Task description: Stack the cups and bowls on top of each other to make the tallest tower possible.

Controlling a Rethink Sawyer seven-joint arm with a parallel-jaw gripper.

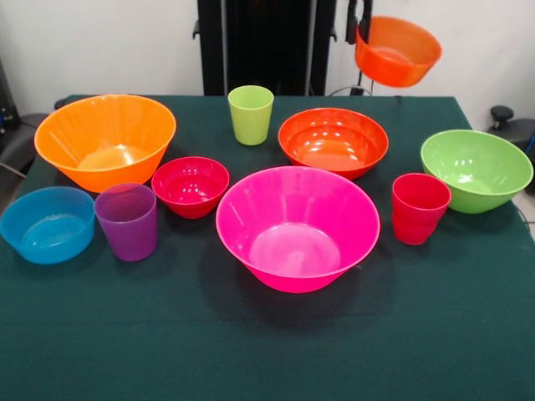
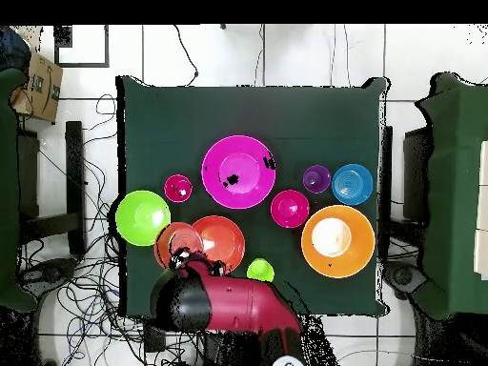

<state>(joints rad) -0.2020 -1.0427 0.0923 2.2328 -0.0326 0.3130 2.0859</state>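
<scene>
The gripper [image 1: 364, 32] is seen at the top of the front view, closed on the rim of the small orange bowl [image 1: 399, 52]. The bowl is held up in the air, tilted, above the far side of the table [image 1: 267, 351]. In the overhead view the gripper itself is hidden under the red arm [image 2: 233, 305], and only part of the small orange bowl [image 2: 172, 243] is seen, between the green bowl [image 2: 142, 217] and the orange-red bowl [image 2: 220, 242].

In the front view, the orange-red bowl [image 1: 333, 142] is found below the held bowl, with the green bowl [image 1: 476, 170] beside it and the lime green cup [image 1: 251, 114] on the other side. The red cup [image 1: 420, 208] is stood near the green bowl. The big pink bowl [image 1: 298, 227] is set in the middle with nothing in it. The small red bowl [image 1: 191, 186], purple cup [image 1: 127, 221], blue bowl [image 1: 48, 224] and big yellow-orange bowl [image 1: 105, 140] are grouped at the other end.

The overhead view shows the cables on the floor [image 2: 86, 295].
</scene>
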